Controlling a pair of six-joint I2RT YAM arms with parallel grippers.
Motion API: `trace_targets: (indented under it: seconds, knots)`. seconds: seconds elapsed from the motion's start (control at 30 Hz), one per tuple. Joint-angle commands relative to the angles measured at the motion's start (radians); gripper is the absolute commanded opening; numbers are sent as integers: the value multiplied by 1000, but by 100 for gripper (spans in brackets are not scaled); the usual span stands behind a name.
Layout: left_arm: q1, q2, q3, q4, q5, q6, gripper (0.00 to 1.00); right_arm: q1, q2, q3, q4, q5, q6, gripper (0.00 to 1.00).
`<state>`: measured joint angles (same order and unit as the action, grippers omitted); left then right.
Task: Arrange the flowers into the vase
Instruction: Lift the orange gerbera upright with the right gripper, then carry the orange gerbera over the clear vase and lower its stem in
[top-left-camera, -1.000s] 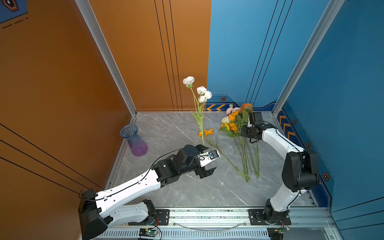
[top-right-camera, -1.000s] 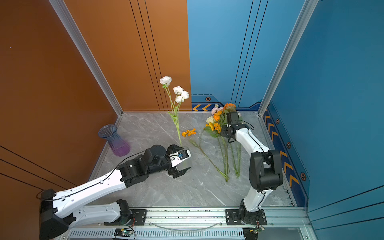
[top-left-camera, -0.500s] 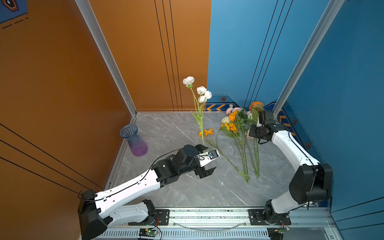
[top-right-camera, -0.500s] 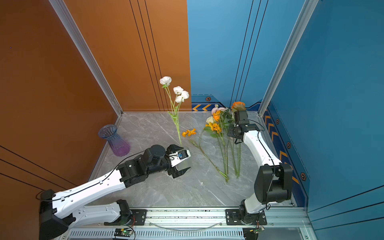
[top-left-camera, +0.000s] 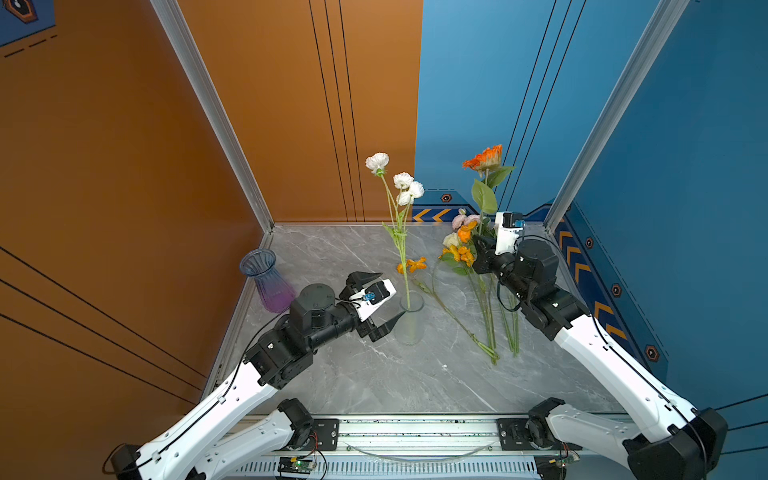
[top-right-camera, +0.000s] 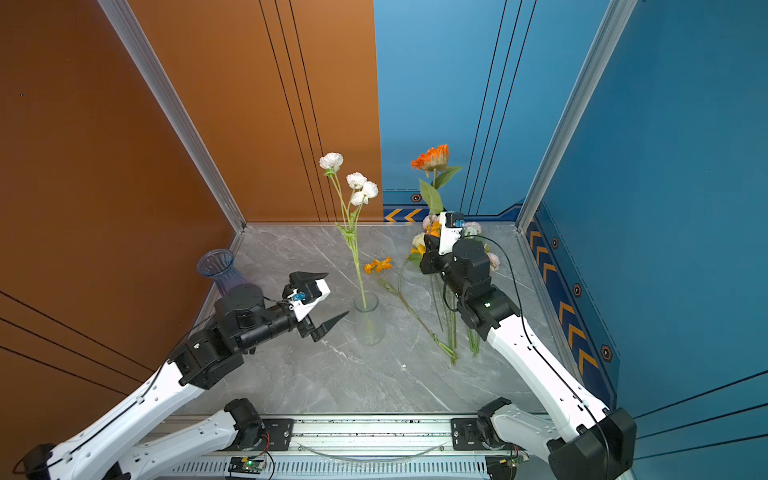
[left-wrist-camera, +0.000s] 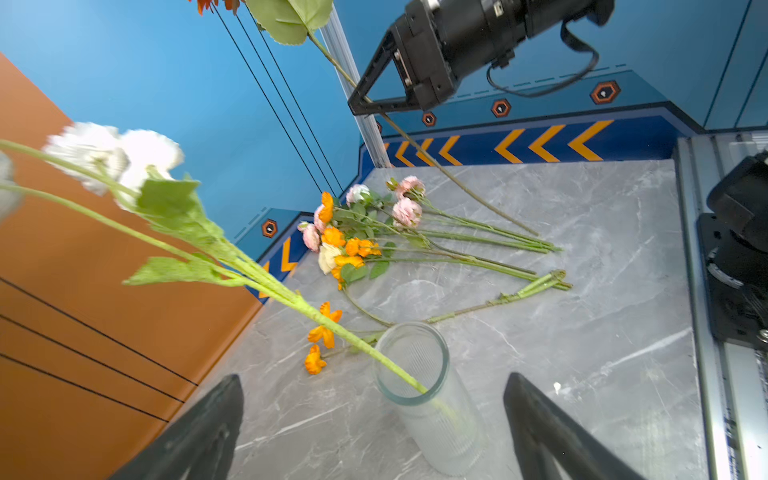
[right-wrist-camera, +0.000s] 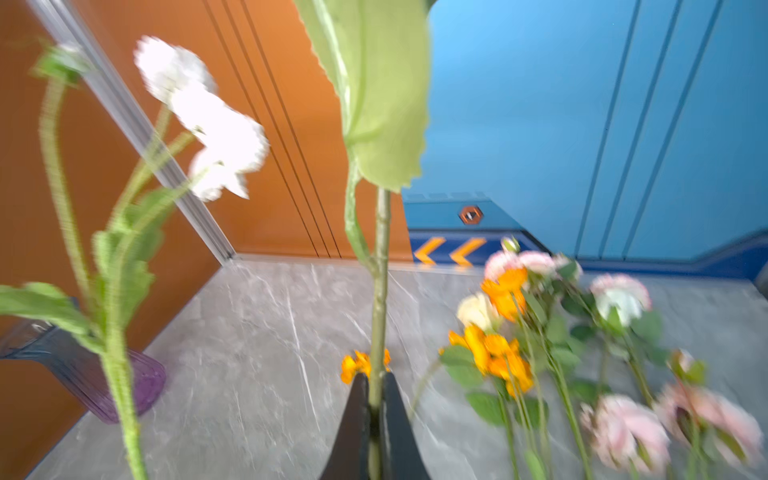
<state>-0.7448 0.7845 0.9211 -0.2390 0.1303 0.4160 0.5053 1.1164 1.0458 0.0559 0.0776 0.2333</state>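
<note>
Risk: orange flower, clenched in R pincer, may tip clear vase w/ white stems at insertion; L pincer released, not bracing.

Both top views overlook my whole marble table from above; wrist cameras sit low and close, facing the flowers.

The grey marble tabletop is lying bare in front; a clear glass vase holding white-flowered stems is blocking the centre.
</note>
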Motion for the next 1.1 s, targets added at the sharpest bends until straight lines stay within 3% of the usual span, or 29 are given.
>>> trace_targets:
  seconds: [0.0, 0.17, 0.53, 0.83, 1.07]
  knots:
    - [10, -46, -27, -62, -30, 39, 98, 88, -22, -23, 330, 149, -70, 0]
    - [12, -116, -77, -69, -41, 8, 98, 189, -2, -27, 592, 275, -52, 0]
    - [64, -82, -72, -62, 93, -27, 98, 430, 153, -55, 1002, 515, -108, 0]
    - [79, -61, -70, -61, 122, -37, 98, 517, 225, -59, 1010, 635, -224, 0]
    - [88, -47, -68, -60, 154, -42, 98, 525, 217, -147, 956, 707, -129, 0]
